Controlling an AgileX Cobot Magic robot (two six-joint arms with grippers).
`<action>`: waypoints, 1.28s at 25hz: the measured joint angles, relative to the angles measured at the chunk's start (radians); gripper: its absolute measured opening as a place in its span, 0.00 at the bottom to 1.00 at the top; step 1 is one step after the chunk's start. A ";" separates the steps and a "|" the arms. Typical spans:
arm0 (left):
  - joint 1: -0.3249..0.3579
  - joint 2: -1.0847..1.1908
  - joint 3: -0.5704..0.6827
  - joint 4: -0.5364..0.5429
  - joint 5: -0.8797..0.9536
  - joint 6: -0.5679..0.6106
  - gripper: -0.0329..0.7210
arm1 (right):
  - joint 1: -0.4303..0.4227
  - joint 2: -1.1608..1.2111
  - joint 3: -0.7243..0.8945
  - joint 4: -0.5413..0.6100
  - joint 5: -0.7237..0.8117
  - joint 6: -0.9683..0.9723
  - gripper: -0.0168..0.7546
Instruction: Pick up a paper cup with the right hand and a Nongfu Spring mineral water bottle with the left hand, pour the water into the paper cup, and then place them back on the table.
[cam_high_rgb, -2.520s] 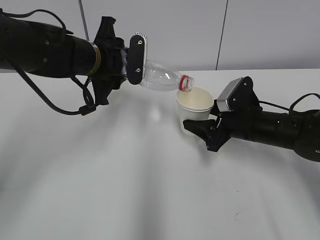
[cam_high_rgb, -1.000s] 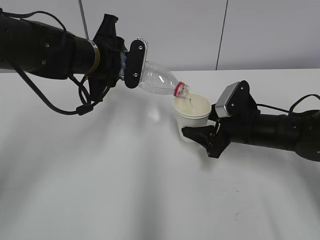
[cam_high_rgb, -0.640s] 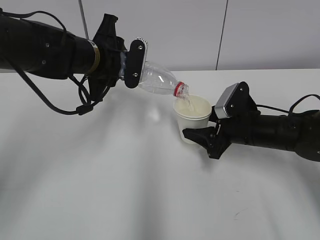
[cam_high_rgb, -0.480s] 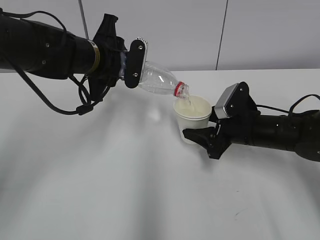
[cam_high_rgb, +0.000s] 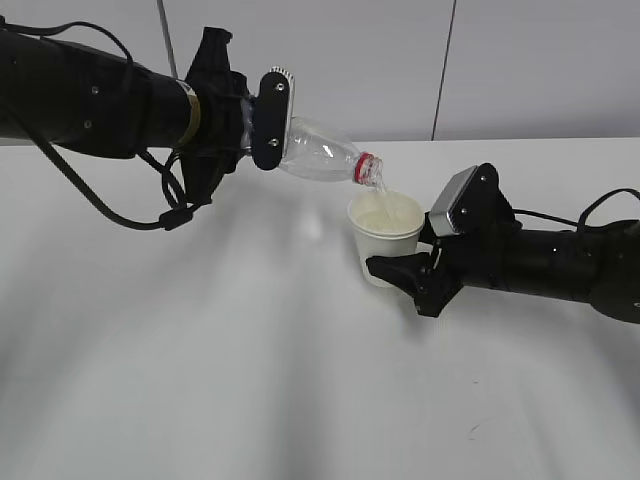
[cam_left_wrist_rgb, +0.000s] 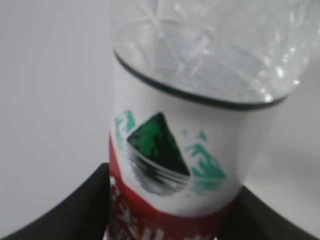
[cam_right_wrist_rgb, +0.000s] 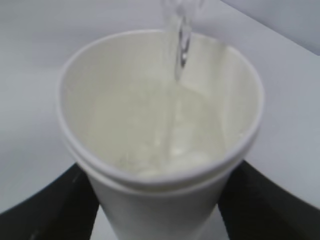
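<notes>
A bare test lab: a large plain white tabletop (cam_high_rgb: 250, 400) set against pale grey wall panels (cam_high_rgb: 540, 60) with dark vertical seams, nothing domestic anywhere.

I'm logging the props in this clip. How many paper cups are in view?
1. The single paper cup sits right of centre, held by the right gripper beneath the mouth of the tilted water bottle. No other cup shows in any view.

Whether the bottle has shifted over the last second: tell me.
Yes. The bottle has risen slightly and shifted right; judged against the wall seam, its mouth sits higher above the paper cup.
</notes>
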 joint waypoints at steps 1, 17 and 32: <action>0.000 0.000 0.000 0.000 -0.004 -0.019 0.54 | 0.000 0.000 0.000 0.008 0.000 0.000 0.68; 0.046 0.003 0.002 -0.428 -0.283 -0.349 0.54 | 0.000 0.000 0.000 0.252 -0.073 -0.052 0.68; 0.216 0.091 0.188 -0.741 -0.785 -0.356 0.54 | 0.000 0.018 0.000 0.507 -0.096 -0.146 0.68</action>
